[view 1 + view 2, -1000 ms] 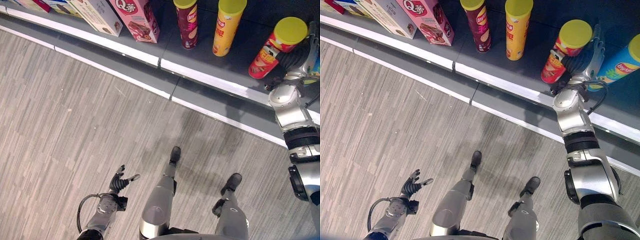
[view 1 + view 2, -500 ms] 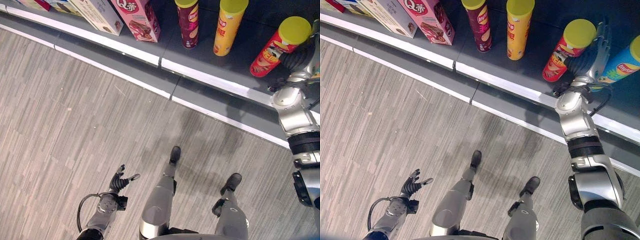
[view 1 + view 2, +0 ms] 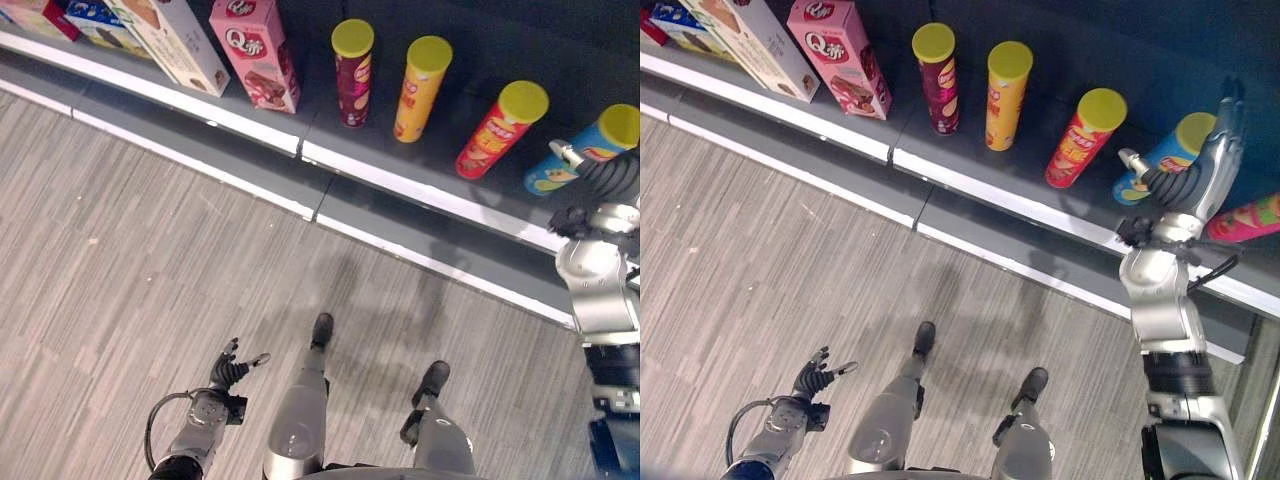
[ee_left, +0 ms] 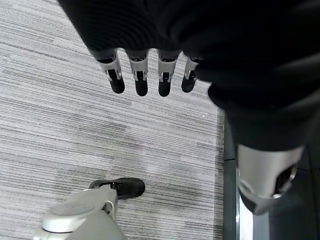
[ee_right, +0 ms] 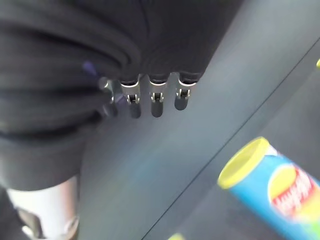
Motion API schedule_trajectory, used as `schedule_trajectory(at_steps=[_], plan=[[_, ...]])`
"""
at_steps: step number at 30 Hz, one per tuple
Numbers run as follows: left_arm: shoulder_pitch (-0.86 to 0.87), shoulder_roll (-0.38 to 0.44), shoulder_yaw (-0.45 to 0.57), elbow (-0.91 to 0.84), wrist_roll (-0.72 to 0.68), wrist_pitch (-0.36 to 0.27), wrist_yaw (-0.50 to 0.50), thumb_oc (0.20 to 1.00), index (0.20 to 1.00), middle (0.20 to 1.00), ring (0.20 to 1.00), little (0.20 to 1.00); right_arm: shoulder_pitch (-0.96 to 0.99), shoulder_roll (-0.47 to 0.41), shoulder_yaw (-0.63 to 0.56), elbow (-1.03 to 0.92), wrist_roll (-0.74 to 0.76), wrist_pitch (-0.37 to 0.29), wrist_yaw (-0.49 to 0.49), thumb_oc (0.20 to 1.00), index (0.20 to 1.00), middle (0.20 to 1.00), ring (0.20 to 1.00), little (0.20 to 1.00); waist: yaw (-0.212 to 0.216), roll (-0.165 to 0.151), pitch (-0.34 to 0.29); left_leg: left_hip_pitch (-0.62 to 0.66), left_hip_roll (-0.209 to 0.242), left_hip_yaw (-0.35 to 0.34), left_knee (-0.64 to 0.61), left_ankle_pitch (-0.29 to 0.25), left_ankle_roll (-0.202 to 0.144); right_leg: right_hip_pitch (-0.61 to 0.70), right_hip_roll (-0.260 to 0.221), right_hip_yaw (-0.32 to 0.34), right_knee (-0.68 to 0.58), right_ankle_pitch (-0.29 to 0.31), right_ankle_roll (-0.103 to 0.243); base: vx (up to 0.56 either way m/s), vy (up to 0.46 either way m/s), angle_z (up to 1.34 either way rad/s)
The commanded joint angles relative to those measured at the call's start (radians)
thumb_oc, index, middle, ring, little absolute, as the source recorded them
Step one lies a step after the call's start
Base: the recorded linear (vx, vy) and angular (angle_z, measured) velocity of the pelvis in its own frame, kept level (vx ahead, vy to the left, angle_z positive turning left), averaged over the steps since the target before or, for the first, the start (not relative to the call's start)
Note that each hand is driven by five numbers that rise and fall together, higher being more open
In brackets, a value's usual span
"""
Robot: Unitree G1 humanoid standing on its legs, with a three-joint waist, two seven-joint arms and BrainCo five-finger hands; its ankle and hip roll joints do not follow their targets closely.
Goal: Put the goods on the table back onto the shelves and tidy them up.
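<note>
Four chip cans with yellow lids stand in a row on the dark shelf (image 3: 970, 150): a maroon can (image 3: 937, 78), a yellow can (image 3: 1005, 95), a red can (image 3: 1083, 137) and a blue can (image 3: 1160, 160). My right hand (image 3: 1202, 172) is raised just right of the blue can, open, with straight fingers (image 5: 156, 102) and nothing in it. The right wrist view shows the blue can (image 5: 275, 185) close beside the hand. My left hand (image 3: 232, 368) hangs low over the floor, open and empty, its fingers (image 4: 141, 80) relaxed.
A pink box (image 3: 838, 55) and a white box (image 3: 760, 45) stand at the shelf's left end. A pink can (image 3: 1252, 218) stands upright at the far right. A white strip (image 3: 980, 188) runs along the shelf's front edge above the wood-patterned floor (image 3: 120, 260).
The camera has shifted, showing more of the shelf to the right. My right hand has left the red can and moved right to the blue can. The left hand stays put.
</note>
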Motion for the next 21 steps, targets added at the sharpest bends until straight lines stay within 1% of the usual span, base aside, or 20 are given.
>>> schedule_trajectory(at_steps=[1, 2, 3, 4, 6, 7, 8, 9, 10, 11, 12, 14, 15, 16, 17, 18, 19, 20, 21], plan=[[0.037, 0.021, 0.052, 0.074, 0.049, -0.004, -0.063, 1.0, 1.0, 1.0, 1.0, 1.0, 0.14, -0.01, 0.02, -0.024, 0.487, -0.126, 0.391, 1.0, 1.0, 1.0, 1.0, 1.0, -0.035, -0.012, -0.106, 0.105, 0.023, 0.114, -0.046, -0.109, -0.013, 0.016, 0.007, 0.069, 0.036, -0.045, 0.021, 0.06, 0.018, -0.2], [0.041, 0.02, 0.061, 0.082, 0.047, -0.003, -0.075, 1.0, 1.0, 1.0, 1.0, 1.0, 0.181, 0.003, 0.03, -0.029, 0.573, -0.123, 0.465, 1.0, 1.0, 1.0, 1.0, 1.0, -0.04, -0.016, -0.112, 0.117, 0.027, 0.122, -0.046, -0.115, -0.015, 0.026, 0.011, 0.073, 0.033, -0.046, 0.021, 0.11, 0.027, -0.25], [0.037, 0.022, 0.072, 0.092, 0.053, -0.01, -0.102, 1.0, 1.0, 1.0, 1.0, 1.0, 0.253, 0.012, 0.078, 0.005, 0.736, -0.077, 0.625, 1.0, 1.0, 1.0, 1.0, 1.0, -0.055, -0.027, -0.135, 0.135, 0.028, 0.137, -0.046, -0.118, -0.017, 0.033, 0.012, 0.078, 0.029, -0.04, 0.023, 0.06, 0.016, -0.31], [0.038, 0.022, 0.072, 0.092, 0.053, -0.01, -0.102, 1.0, 1.0, 1.0, 1.0, 1.0, 0.255, 0.011, 0.077, 0.006, 0.738, -0.077, 0.627, 1.0, 1.0, 1.0, 1.0, 1.0, -0.055, -0.027, -0.137, 0.134, 0.028, 0.137, -0.046, -0.118, -0.017, 0.033, 0.012, 0.078, 0.028, -0.04, 0.023, 0.06, 0.032, -0.36], [0.034, 0.017, 0.076, 0.11, 0.053, -0.014, -0.12, 1.0, 1.0, 1.0, 1.0, 1.0, 0.313, 0.009, 0.125, 0.049, 0.803, -0.031, 0.708, 1.0, 1.0, 1.0, 1.0, 1.0, -0.068, -0.035, -0.162, 0.159, 0.032, 0.153, -0.046, -0.124, -0.02, 0.044, 0.014, 0.087, 0.028, -0.039, 0.023, 0.06, 0.031, -0.23], [0.033, 0.017, 0.073, 0.111, 0.058, -0.016, -0.129, 1.0, 1.0, 1.0, 1.0, 1.0, 0.34, -0.006, 0.153, 0.077, 0.804, -0.006, 0.745, 1.0, 1.0, 1.0, 1.0, 1.0, -0.073, -0.038, -0.173, 0.171, 0.034, 0.16, -0.046, -0.127, -0.022, 0.051, 0.015, 0.089, 0.029, -0.04, 0.023, 0.07, 0.028, -0.18], [0.036, 0.014, 0.07, 0.109, 0.056, -0.021, -0.138, 1.0, 1.0, 1.0, 1.0, 1.0, 0.359, -0.029, 0.177, 0.095, 0.788, 0.004, 0.769, 1.0, 1.0, 1.0, 1.0, 1.0, -0.076, -0.042, -0.183, 0.185, 0.037, 0.168, -0.046, -0.132, -0.023, 0.061, 0.014, 0.094, 0.027, -0.039, 0.024, 0.06, 0.021, -0.27], [0.032, 0.012, 0.063, 0.113, 0.058, -0.025, -0.144, 1.0, 1.0, 1.0, 1.0, 1.0, 0.37, -0.037, 0.204, 0.128, 0.785, 0.021, 0.785, 1.0, 1.0, 1.0, 1.0, 1.0, -0.08, -0.044, -0.192, 0.194, 0.038, 0.174, -0.046, -0.135, -0.024, 0.067, 0.014, 0.097, 0.025, -0.039, 0.024, 0.04, 0.013, -0.33], [0.032, 0.012, 0.064, 0.113, 0.059, -0.025, -0.145, 1.0, 1.0, 1.0, 1.0, 1.0, 0.369, -0.037, 0.204, 0.129, 0.785, 0.021, 0.786, 1.0, 1.0, 1.0, 1.0, 1.0, -0.08, -0.044, -0.191, 0.196, 0.038, 0.175, -0.046, -0.135, -0.024, 0.067, 0.014, 0.098, 0.025, -0.039, 0.024, 0.06, 0.017, -0.26], [0.021, 0.006, 0.04, 0.131, 0.055, -0.031, -0.167, 1.0, 1.0, 1.0, 1.0, 1.0, 0.4, -0.031, 0.267, 0.262, 0.752, 0.065, 0.823, 1.0, 1.0, 1.0, 1.0, 1.0, -0.092, -0.051, -0.217, 0.224, 0.041, 0.192, -0.046, -0.145, -0.024, 0.08, 0.015, 0.109, 0.03, -0.041, 0.024, 0.05, 0.014, -0.2], [0.021, 0.006, 0.04, 0.132, 0.055, -0.031, -0.167, 1.0, 1.0, 1.0, 1.0, 1.0, 0.399, -0.031, 0.267, 0.263, 0.752, 0.065, 0.823, 1.0, 1.0, 1.0, 1.0, 1.0, -0.091, -0.051, -0.217, 0.224, 0.041, 0.193, -0.046, -0.145, -0.024, 0.081, 0.015, 0.11, 0.03, -0.041, 0.024, 0.05, 0.01, -0.22], [0.011, 0.005, 0.023, 0.131, 0.047, -0.03, -0.178, 1.0, 1.0, 1.0, 1.0, 1.0, 0.406, -0.002, 0.284, 0.401, 0.696, 0.071, 0.804, 1.0, 1.0, 1.0, 1.0, 1.0, -0.098, -0.054, -0.23, 0.241, 0.044, 0.199, -0.046, -0.151, -0.023, 0.087, 0.016, 0.118, 0.035, -0.044, 0.023, 0.04, -0.005, -0.21], [0.002, 0.0, 0.007, 0.134, 0.034, -0.032, -0.185, 1.0, 1.0, 1.0, 1.0, 1.0, 0.404, 0.051, 0.274, 0.578, 0.619, 0.071, 0.759, 1.0, 1.0, 1.0, 1.0, 1.0, -0.105, -0.055, -0.242, 0.256, 0.047, 0.206, -0.046, -0.155, -0.023, 0.096, 0.018, 0.123, 0.037, -0.047, 0.022, 0.05, -0.006, -0.17], [0.002, 0.0, 0.007, 0.135, 0.034, -0.032, -0.185, 1.0, 1.0, 1.0, 1.0, 1.0, 0.403, 0.052, 0.275, 0.58, 0.618, 0.069, 0.759, 1.0, 1.0, 1.0, 1.0, 1.0, -0.104, -0.055, -0.241, 0.257, 0.047, 0.206, -0.046, -0.155, -0.023, 0.096, 0.018, 0.123, 0.037, -0.047, 0.022, 0.07, -0.018, -0.17], [-0.013, -0.004, -0.005, 0.145, 0.023, -0.031, -0.179, 1.0, 1.0, 1.0, 1.0, 1.0, 0.387, 0.11, 0.249, 0.773, 0.503, 0.066, 0.672, 1.0, 1.0, 1.0, 1.0, 1.0, -0.111, -0.053, -0.246, 0.276, 0.051, 0.212, -0.046, -0.163, -0.021, 0.107, 0.021, 0.128, 0.04, -0.052, 0.021, 0.03, -0.007, -0.14], [-0.014, -0.004, -0.005, 0.145, 0.023, -0.031, -0.179, 1.0, 1.0, 1.0, 1.0, 1.0, 0.386, 0.11, 0.249, 0.774, 0.502, 0.066, 0.672, 1.0, 1.0, 1.0, 1.0, 1.0, -0.112, -0.054, -0.248, 0.273, 0.049, 0.212, -0.046, -0.161, -0.021, 0.104, 0.019, 0.127, 0.039, -0.051, 0.022, 0.06, -0.01, -0.1], [-0.025, -0.011, -0.005, 0.168, 0.009, -0.026, -0.167, 1.0, 1.0, 1.0, 1.0, 1.0, 0.347, 0.163, 0.199, 0.886, 0.454, 0.059, 0.584, 1.0, 1.0, 1.0, 1.0, 1.0, -0.123, -0.05, -0.257, 0.283, 0.05, 0.216, -0.046, -0.166, -0.017, 0.105, 0.022, 0.136, 0.039, -0.054, 0.021, 0.04, 0.003, -0.1], [-0.032, -0.014, -0.004, 0.177, 0.003, -0.027, -0.158, 1.0, 1.0, 1.0, 1.0, 1.0, 0.332, 0.186, 0.178, 0.94, 0.449, 0.062, 0.56, 1.0, 1.0, 1.0, 1.0, 1.0, -0.128, -0.048, -0.257, 0.29, 0.052, 0.222, -0.046, -0.167, -0.016, 0.105, 0.023, 0.141, 0.04, -0.054, 0.02, 0.04, 0.001, -0.14], [-0.033, -0.014, -0.004, 0.178, 0.002, -0.027, -0.158, 1.0, 1.0, 1.0, 1.0, 1.0, 0.331, 0.186, 0.178, 0.941, 0.449, 0.062, 0.56, 1.0, 1.0, 1.0, 1.0, 1.0, -0.127, -0.048, -0.255, 0.291, 0.052, 0.223, -0.046, -0.168, -0.016, 0.106, 0.024, 0.142, 0.04, -0.054, 0.02, 0.02, 0.006, -0.18]])
